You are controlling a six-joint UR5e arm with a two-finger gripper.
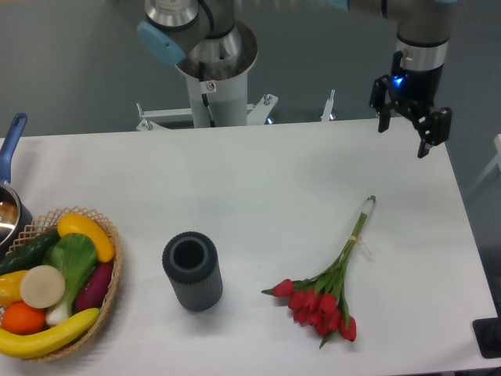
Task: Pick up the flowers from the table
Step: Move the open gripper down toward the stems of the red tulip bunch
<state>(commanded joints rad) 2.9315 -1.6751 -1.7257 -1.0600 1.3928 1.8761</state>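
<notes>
With the gripper (405, 129) spread wide and empty high above the counter's (258, 168) far edge, those flowers (333, 294) lying flat near the front could slip, thin stems escaping its pinch.

Bare table (274, 172) is lying all around the flowers (329, 294), giving open passage from above and every side. The dark cup (192, 271) is standing well left, the basket (109, 294) farther left.

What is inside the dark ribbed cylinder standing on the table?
The dark ribbed cylinder stands upright with its top open. Only a dark inner wall shows; nothing sticks out above its rim. Its bottom is in shadow, so anything lying low inside cannot be seen.
</notes>
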